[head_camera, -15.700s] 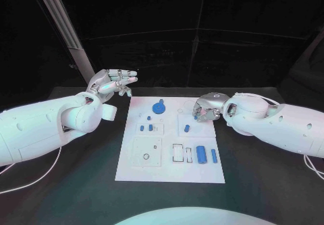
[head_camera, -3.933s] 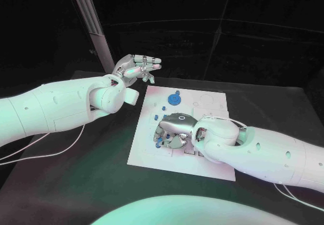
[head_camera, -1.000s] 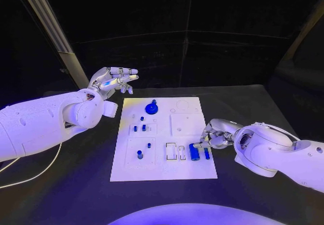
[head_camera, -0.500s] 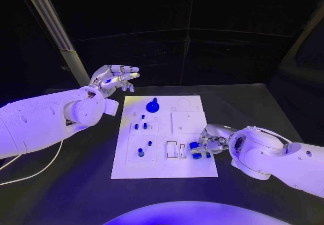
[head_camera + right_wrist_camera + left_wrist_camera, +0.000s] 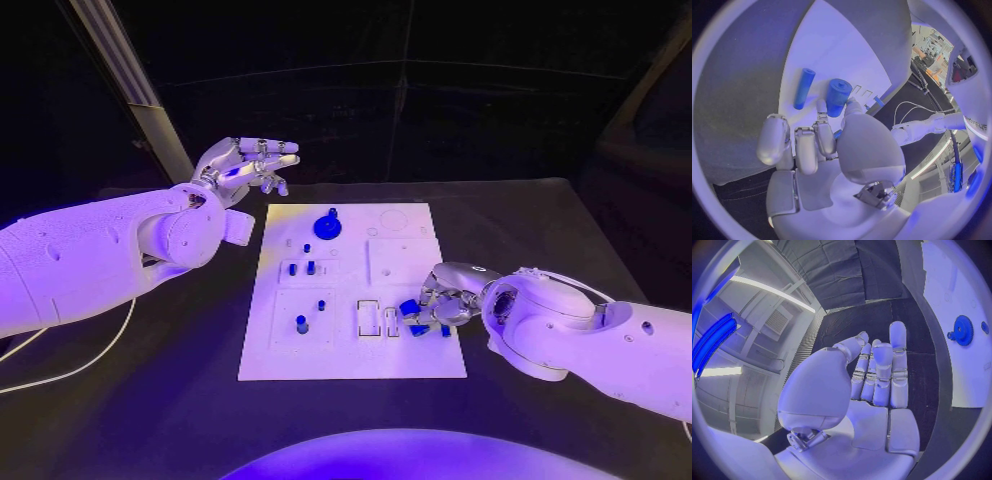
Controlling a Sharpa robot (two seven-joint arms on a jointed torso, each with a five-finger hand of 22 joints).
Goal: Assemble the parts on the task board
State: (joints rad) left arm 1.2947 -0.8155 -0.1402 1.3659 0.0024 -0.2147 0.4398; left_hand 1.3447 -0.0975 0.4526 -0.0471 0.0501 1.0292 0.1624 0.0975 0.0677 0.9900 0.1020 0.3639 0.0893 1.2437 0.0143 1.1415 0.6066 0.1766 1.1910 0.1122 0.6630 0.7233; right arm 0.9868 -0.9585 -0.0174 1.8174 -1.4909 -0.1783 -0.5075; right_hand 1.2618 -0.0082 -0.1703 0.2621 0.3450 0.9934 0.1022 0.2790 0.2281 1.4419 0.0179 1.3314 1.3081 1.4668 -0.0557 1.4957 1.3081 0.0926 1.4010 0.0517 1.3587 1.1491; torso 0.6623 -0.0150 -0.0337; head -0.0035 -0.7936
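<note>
the white board (image 5: 353,360) lies flat in the middle of the black tabletop (image 5: 548,230). the right hand (image 5: 437,307) is down at the board's near right corner, its fingers curled over the parts there. in the right wrist view a fingertip (image 5: 821,107) touches the thick blue cylinder (image 5: 838,97), and a thin blue rod (image 5: 804,88) lies just beside that cylinder, apart from the fingers; whether the hand truly grips the cylinder i cannot tell. the left hand (image 5: 245,168) is raised off the board's far left corner, above the tabletop, holding nothing, its fingers (image 5: 880,371) close side by side and only a little bent. a blue gear (image 5: 327,229) stands near the board's far edge, and small blue pegs (image 5: 302,268) sit in the left half of the board.
</note>
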